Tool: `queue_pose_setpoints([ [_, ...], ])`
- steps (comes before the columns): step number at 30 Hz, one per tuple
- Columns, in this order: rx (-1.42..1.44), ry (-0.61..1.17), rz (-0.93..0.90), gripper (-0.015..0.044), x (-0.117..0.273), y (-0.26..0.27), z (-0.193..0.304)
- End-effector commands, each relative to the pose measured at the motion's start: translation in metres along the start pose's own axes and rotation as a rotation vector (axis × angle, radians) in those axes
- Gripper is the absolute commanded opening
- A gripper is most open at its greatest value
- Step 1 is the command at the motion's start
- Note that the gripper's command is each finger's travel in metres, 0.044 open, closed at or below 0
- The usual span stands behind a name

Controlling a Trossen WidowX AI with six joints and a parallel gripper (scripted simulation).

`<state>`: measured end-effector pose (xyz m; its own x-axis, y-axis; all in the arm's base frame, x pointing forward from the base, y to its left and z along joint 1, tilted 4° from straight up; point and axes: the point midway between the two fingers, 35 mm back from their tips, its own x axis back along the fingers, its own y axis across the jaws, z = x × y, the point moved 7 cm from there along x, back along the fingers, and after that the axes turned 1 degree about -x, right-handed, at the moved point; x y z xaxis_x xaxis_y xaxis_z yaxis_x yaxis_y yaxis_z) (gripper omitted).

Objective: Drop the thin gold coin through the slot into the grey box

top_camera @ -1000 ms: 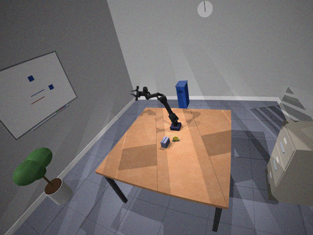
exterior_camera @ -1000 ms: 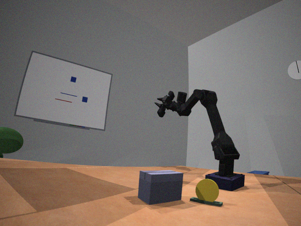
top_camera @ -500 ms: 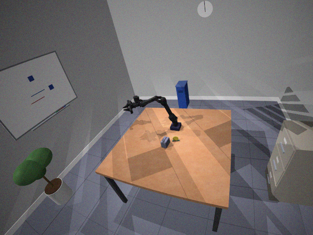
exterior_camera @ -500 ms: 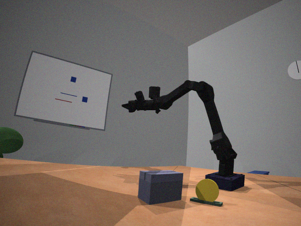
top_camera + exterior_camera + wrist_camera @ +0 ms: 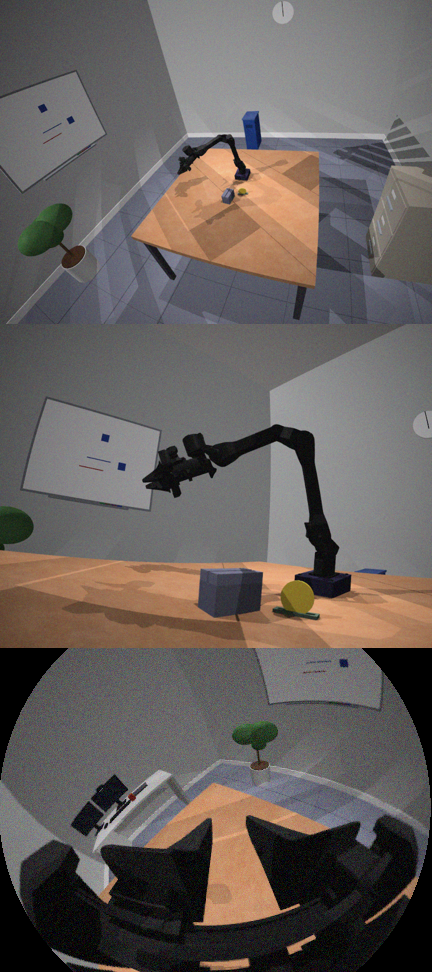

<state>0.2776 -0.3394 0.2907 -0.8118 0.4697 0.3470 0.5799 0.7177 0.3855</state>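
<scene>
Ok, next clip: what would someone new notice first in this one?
Likely the black arm, stretched high and sideways from its base toward the whiteboard, its claw partly closed on nothing, well above the table. Next, the coin, bright yellow, upright in its green holder beside the grey box, both near the base and far from the claw.

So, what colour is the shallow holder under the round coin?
Dark green; the exterior view shows it best.
</scene>
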Motion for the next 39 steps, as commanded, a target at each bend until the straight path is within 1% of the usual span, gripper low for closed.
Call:
queue_pose_setpoints([
  [1,-0.126,0.131,-0.028,0.0161,-0.003,0.043,0.030],
  [6,-0.282,0.343,-0.029,0.0161,0.003,0.104,0.079],
  [11,-0.395,0.551,0.023,0.0161,0.025,0.156,0.130],
  [16,-0.465,0.745,0.131,0.0161,0.063,0.196,0.180],
  [22,-0.480,0.923,0.323,0.0161,0.124,0.225,0.233],
  [28,-0.419,1.006,0.564,0.0161,0.196,0.229,0.274],
  [30,-0.398,1.007,0.613,0.0161,0.210,0.226,0.280],
  [36,-0.395,1.006,0.619,0.0161,0.207,0.222,0.279],
  [39,-0.395,1.006,0.619,0.0161,0.197,0.215,0.301],
])
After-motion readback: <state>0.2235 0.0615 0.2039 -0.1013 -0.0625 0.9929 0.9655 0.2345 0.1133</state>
